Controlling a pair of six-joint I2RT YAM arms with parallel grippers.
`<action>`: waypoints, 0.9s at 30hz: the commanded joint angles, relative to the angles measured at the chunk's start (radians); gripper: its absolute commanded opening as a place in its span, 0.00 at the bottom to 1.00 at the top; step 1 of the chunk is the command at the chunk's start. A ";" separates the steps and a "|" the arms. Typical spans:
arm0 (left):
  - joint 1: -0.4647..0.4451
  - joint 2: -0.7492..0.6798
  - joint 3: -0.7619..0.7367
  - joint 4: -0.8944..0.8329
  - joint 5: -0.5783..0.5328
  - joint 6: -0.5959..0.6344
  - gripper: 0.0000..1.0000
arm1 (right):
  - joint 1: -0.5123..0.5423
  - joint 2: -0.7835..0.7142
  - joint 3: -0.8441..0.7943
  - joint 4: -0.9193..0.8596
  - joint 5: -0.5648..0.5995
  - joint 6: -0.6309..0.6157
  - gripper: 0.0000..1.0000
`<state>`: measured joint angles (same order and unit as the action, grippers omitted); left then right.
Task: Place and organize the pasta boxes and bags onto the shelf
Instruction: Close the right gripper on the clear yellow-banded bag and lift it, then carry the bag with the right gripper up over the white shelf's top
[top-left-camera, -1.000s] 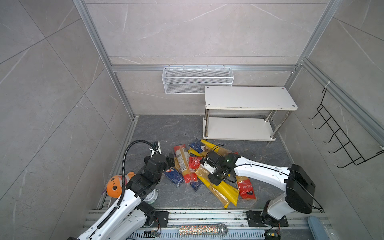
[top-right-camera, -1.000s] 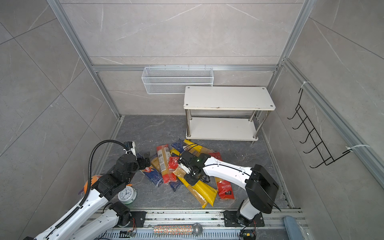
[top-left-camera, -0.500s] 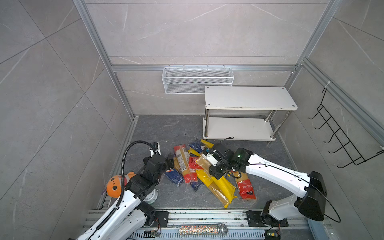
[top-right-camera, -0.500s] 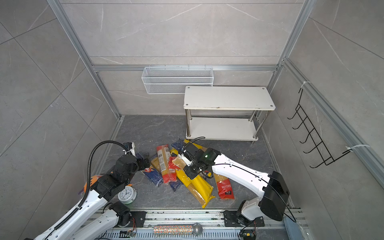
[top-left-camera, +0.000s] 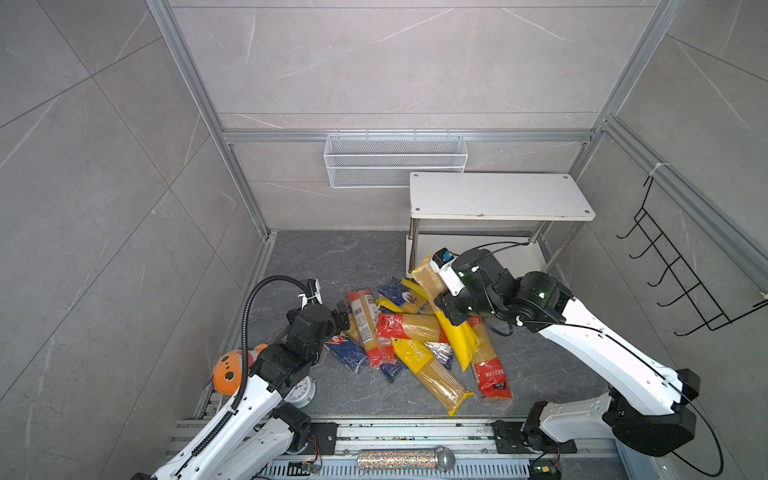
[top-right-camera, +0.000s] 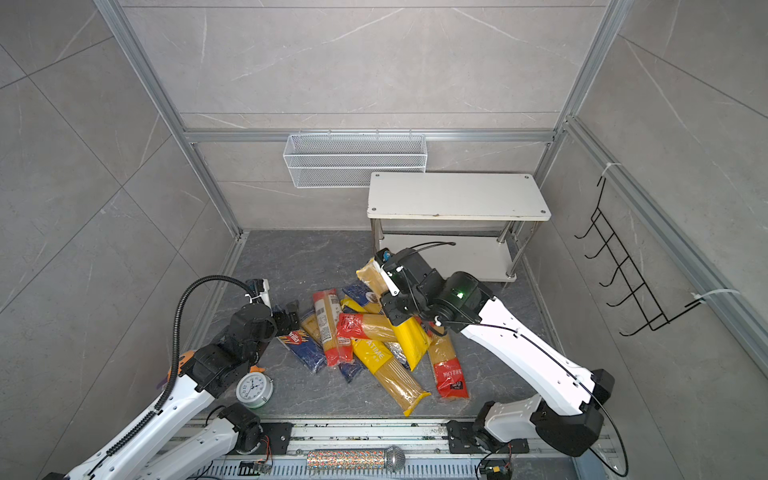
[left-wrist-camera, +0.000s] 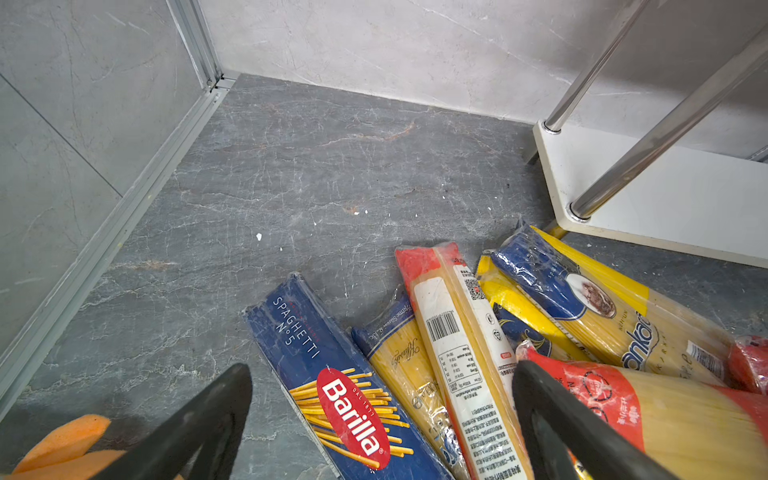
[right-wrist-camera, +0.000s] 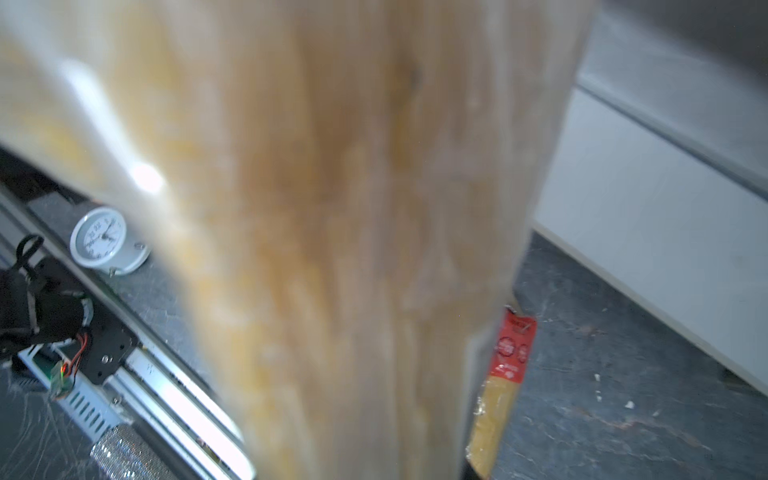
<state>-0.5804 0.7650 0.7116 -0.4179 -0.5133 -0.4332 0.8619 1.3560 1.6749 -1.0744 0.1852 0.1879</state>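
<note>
My right tool (top-left-camera: 448, 305) is pressed together on the yellow-ended pack (top-left-camera: 457, 336), gripping it near its middle. In my right wrist view that pack (right-wrist-camera: 353, 249) is a blur filling most of the picture, so I cannot see the pads themselves. In both top views the pack hangs tilted. Its clear end is up beside the shelf's front left leg (top-left-camera: 412, 245), and its yellow end slopes down over the other packs (top-left-camera: 409, 326) heaped mid-worktop (top-left-camera: 332, 257), towards the front edge.

My left tool (left-wrist-camera: 382, 368) is spread wide and holds nothing, poised over the Barilla box (left-wrist-camera: 332, 374) at the left of the heap.

The shelf (top-left-camera: 498, 199) stands in the far right corner of the worktop, and both boards look bare where I can see them.

I see three risks from here:
- The grip leaves a long end on either side, so the slick film may slide or pivot between my pads.
- The raised end is close enough to that leg to knock against it if I swing round.
- The low end could drag neighbouring packs along
</note>
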 joint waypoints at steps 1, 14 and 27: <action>-0.001 0.017 0.050 0.022 0.010 0.028 1.00 | -0.037 -0.008 0.158 -0.012 0.145 -0.002 0.00; -0.002 0.115 0.120 0.068 0.036 0.052 1.00 | -0.251 0.335 0.854 -0.091 0.430 -0.163 0.00; -0.002 0.254 0.186 0.113 0.036 0.097 1.00 | -0.619 0.558 1.109 0.241 0.458 -0.328 0.00</action>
<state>-0.5804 1.0100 0.8471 -0.3511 -0.4858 -0.3721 0.2985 1.9186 2.7228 -1.0374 0.6109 -0.1028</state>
